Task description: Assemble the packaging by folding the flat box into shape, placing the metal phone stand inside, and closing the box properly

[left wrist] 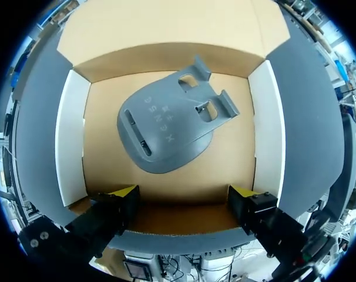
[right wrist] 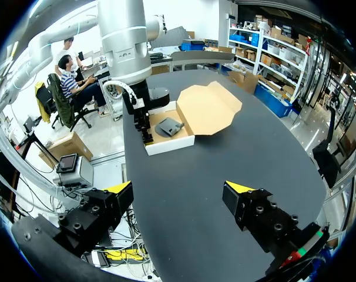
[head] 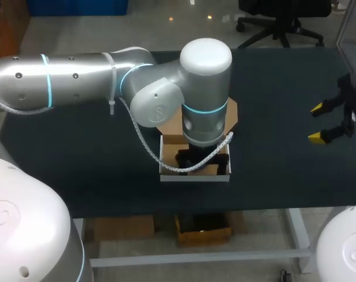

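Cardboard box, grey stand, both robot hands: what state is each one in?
Brown cardboard box with white side walls: folded into shape, lid open.
Grey metal phone stand: lying inside the box.
Left hand: open, empty, above the box.
Right hand: open, empty, away from the box.

- Stand [left wrist: 166,129] lies in box [left wrist: 72,135], mid bench [head: 78,158].
- L end effector [left wrist: 184,194] over box, clear of stand.
- R end effector [head: 316,123] well apart, right of box.
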`<act>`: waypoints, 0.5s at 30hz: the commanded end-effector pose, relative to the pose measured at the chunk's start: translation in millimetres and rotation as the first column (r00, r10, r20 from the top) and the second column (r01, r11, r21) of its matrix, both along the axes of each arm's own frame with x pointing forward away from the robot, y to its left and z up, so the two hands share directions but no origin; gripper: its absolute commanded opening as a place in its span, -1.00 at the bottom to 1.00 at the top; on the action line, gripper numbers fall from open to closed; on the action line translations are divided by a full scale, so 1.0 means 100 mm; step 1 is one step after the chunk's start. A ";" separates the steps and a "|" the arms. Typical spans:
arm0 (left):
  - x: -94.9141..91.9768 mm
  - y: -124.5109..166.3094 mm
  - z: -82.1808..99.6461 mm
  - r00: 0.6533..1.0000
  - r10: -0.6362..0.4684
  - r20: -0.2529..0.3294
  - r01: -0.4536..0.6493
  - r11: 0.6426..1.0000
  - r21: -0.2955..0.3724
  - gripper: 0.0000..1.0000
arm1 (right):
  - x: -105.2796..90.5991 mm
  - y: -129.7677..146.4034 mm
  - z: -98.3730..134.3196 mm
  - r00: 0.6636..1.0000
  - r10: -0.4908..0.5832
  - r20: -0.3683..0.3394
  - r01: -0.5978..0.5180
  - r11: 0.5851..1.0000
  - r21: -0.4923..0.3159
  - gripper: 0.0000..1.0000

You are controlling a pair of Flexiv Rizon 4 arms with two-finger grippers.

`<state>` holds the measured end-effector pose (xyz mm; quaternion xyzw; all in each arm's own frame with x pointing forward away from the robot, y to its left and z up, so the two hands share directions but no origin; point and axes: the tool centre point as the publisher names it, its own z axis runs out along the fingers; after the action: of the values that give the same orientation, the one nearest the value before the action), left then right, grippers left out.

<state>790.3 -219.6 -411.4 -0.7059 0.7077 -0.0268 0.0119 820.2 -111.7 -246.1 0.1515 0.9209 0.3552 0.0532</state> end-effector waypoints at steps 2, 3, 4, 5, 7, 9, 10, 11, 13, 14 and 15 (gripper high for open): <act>-0.11 0.00 0.01 1.000 0.011 0.010 -0.011 1.000 0.003 1.00 | -0.01 -0.01 0.01 1.000 0.002 0.000 -0.002 1.000 0.003 1.00; -0.12 0.00 0.01 1.000 0.014 0.010 -0.014 1.000 0.004 1.00 | -0.01 -0.01 0.01 1.000 0.002 0.000 -0.002 1.000 0.003 1.00; -0.13 0.01 0.01 1.000 0.016 0.010 -0.016 1.000 0.005 1.00 | -0.01 -0.01 0.01 1.000 0.002 0.000 -0.002 1.000 0.003 1.00; -0.15 0.01 0.01 1.000 0.017 0.010 -0.017 1.000 0.006 1.00 | -0.01 -0.01 0.01 1.000 0.002 0.000 -0.002 1.000 0.003 1.00; -0.16 0.01 0.01 1.000 0.021 0.011 -0.021 1.000 0.011 1.00 | -0.01 -0.01 0.01 1.000 0.002 0.000 -0.002 1.000 0.003 1.00; -0.16 0.01 0.01 1.000 0.020 0.013 -0.020 1.000 0.012 1.00 | -0.01 -0.01 0.01 1.000 0.002 0.000 -0.002 1.000 0.003 1.00; -0.16 0.01 0.02 1.000 0.018 0.016 -0.018 1.000 0.013 1.00 | -0.01 -0.01 0.01 1.000 0.002 0.000 -0.002 1.000 0.003 1.00; -0.15 0.01 0.02 1.000 0.012 0.020 -0.013 1.000 0.011 1.00 | -0.01 -0.01 0.01 1.000 0.002 0.000 -0.002 1.000 0.003 1.00; -0.15 0.00 0.04 0.999 0.005 0.032 -0.005 1.000 0.021 1.00 | -0.01 -0.01 0.01 1.000 0.002 0.000 -0.002 1.000 0.003 1.00; -0.15 -0.01 0.06 0.999 0.000 0.034 0.000 1.000 0.019 1.00 | -0.01 -0.01 0.01 1.000 0.002 0.000 -0.002 1.000 0.003 1.00; -0.15 -0.01 0.10 0.999 -0.004 0.041 0.004 1.000 0.019 1.00 | -0.01 -0.01 0.01 1.000 0.002 0.000 -0.002 1.000 0.003 1.00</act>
<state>778.6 -218.8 -408.9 -0.7044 0.7086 -0.0336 0.0255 820.2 -111.8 -246.1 0.1515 0.9209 0.3552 0.0532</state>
